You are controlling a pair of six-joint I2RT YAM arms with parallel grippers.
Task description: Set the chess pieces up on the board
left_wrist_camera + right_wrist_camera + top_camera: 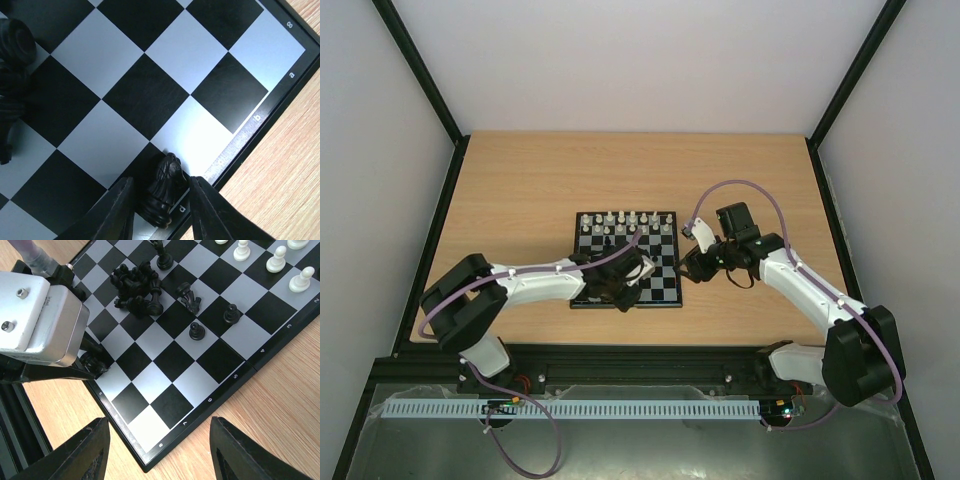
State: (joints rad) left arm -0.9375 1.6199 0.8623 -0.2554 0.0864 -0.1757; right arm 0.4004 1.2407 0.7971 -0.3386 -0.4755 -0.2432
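Left gripper point(623, 288) hangs low over the board point(665, 287) at its near edge. Right gripper point(693, 264) sits just off its right edge. White chess pieces point(625, 219) line the far edge.

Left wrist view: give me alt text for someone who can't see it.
A black knight sits at the board's edge between the left gripper's fingers. More black pieces sit at the left; wooden table at right.

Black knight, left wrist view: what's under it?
A black edge-row square of the board, next to the lettered border. The black knight hides its own footprint, so whether its base rests down or hangs just above is not visible.
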